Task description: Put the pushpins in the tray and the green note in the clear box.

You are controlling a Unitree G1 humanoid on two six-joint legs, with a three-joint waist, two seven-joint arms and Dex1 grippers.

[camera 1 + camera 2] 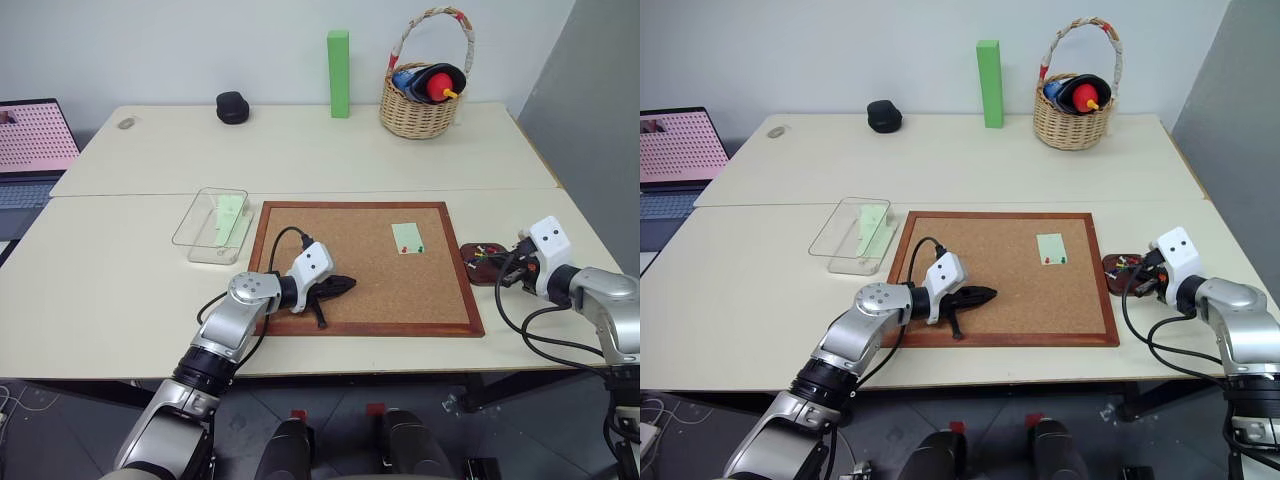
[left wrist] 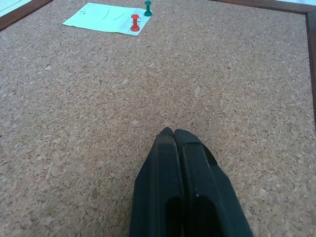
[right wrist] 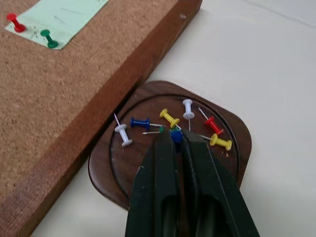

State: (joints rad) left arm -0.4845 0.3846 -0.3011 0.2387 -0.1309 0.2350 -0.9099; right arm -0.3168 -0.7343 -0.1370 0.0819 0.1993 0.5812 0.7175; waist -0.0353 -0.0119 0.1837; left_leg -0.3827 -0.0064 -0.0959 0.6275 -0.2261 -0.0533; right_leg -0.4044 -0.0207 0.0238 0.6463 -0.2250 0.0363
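We see R gripper (image 3: 176, 139) over the tray (image 3: 232, 163), jaws nearly shut on a blue pushpin (image 3: 176, 135); more pushpins (image 3: 170, 118) lie inside. L gripper (image 2: 174, 134) shut, empty, over corkboard (image 1: 340, 250). Green note (image 1: 406, 236) pinned there; clear box (image 1: 205, 235) beside board.

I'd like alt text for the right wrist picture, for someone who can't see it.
A black claw holds a blue pushpin over a small dark tray of scattered coloured pushpins. Beside it, a corkboard holds a green note with two pins.
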